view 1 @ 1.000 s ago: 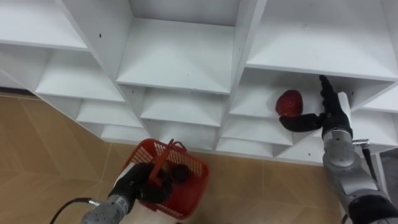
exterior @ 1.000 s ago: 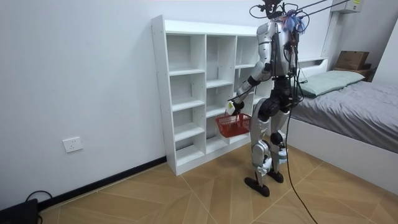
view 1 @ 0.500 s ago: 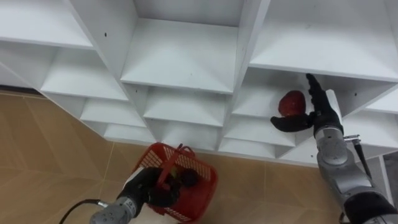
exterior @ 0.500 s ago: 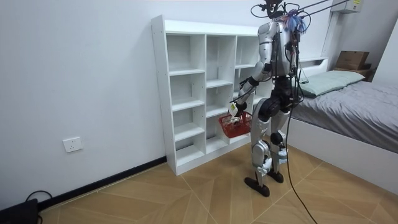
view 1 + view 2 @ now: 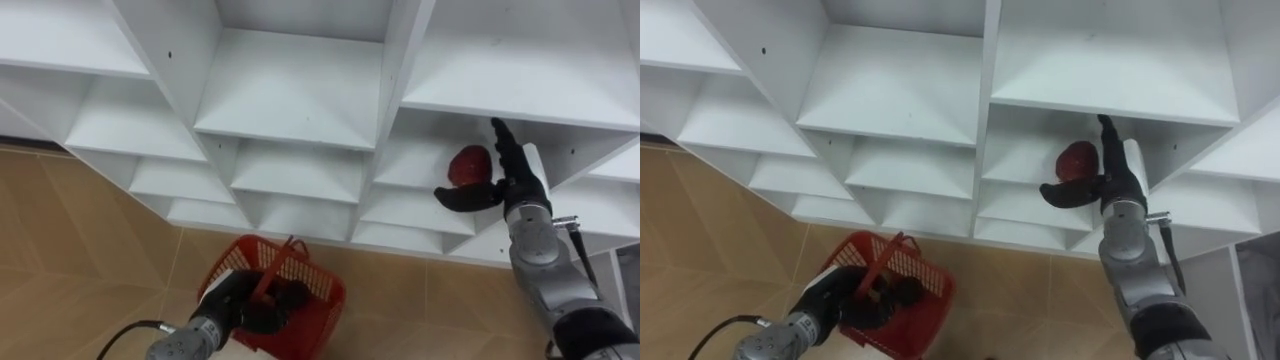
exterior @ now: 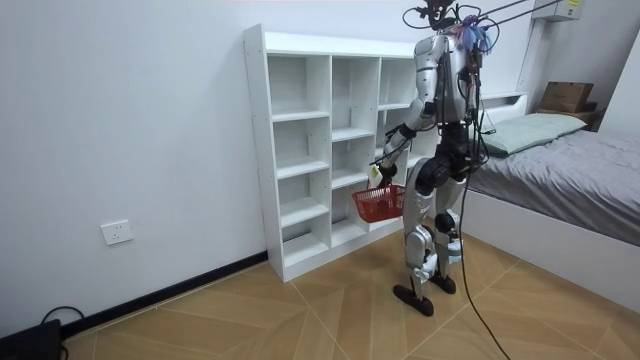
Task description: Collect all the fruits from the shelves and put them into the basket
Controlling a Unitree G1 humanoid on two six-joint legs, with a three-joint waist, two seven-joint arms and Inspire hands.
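Standing before the white, flat-boarded closet (image 5: 290, 90), the robot holds its right hand (image 5: 512, 182) inside a right-side compartment. The fingers are straight and the thumb is spread out below a round, dark-red fruit (image 5: 468, 165) that lies on the shelf just beside the palm. Its left hand (image 5: 232, 306) is curled round the handle of a red lattice-walled basket (image 5: 315, 300), held low over the wood-patterned floor (image 5: 80, 230) with a dark rounded item (image 5: 292, 294) inside.

1 red fruit (image 5: 468, 166), 1 red basket (image 5: 322, 308), 1 white closet (image 5: 290, 95), 1 bed (image 6: 575, 170).
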